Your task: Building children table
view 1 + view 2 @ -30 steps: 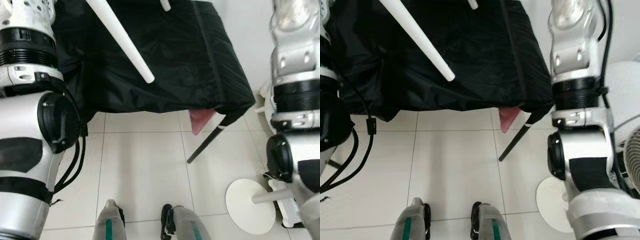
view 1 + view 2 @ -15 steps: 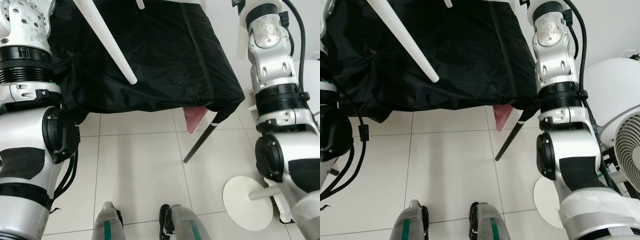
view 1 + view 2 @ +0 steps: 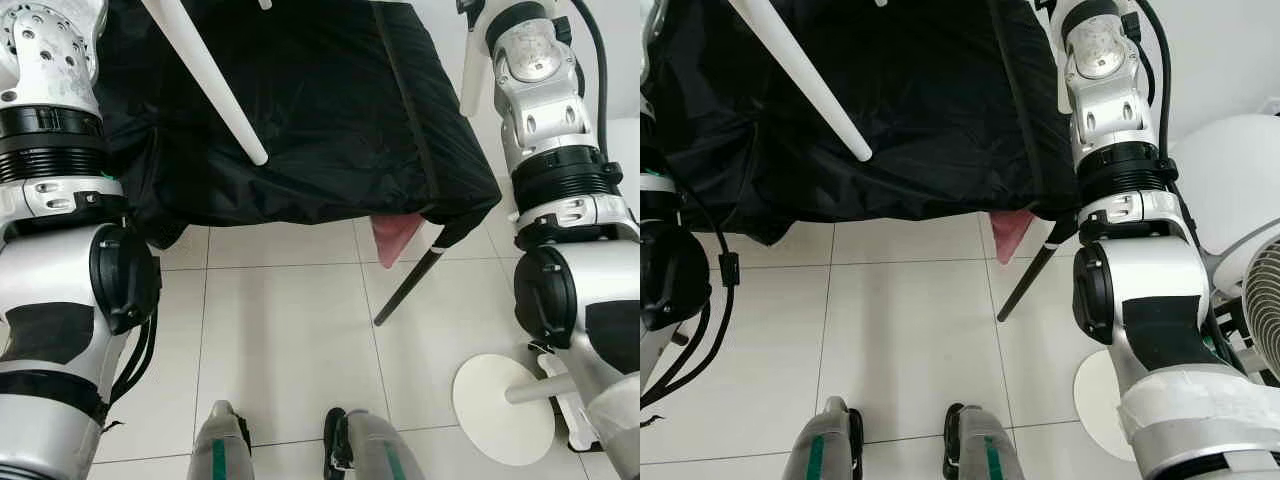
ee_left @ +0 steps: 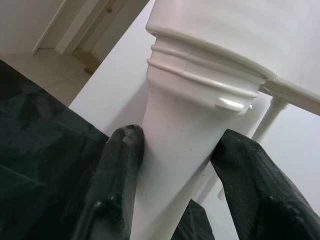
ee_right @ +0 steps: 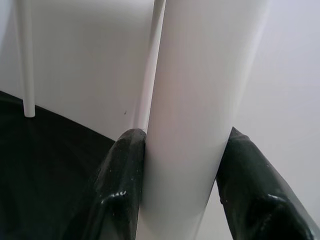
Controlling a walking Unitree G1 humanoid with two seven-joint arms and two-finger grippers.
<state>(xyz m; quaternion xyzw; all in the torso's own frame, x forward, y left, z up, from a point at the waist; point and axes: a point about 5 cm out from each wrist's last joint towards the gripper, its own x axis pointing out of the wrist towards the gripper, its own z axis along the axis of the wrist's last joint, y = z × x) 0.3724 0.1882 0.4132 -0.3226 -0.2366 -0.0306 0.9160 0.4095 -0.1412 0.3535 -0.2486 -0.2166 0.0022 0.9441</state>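
Now the view sits steadier above the black worktop (image 3: 330,110) than a second ago. Left claw (image 4: 175,150) clamps one white leg (image 4: 185,165); right claw (image 5: 180,150) clamps another leg (image 5: 200,100). Assembly looks mid-way.

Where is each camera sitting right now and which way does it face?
Left eye view: head, looking down at black cloth-covered table, tiled floor; both arms, feet show.
Right eye view: same scene, offset; shares the tapered white plastic table leg.
Left wrist view: along left gripper, fingers clamping that leg's threaded collar end.
Right wrist view: along right gripper, fingers clamping another smooth white leg.
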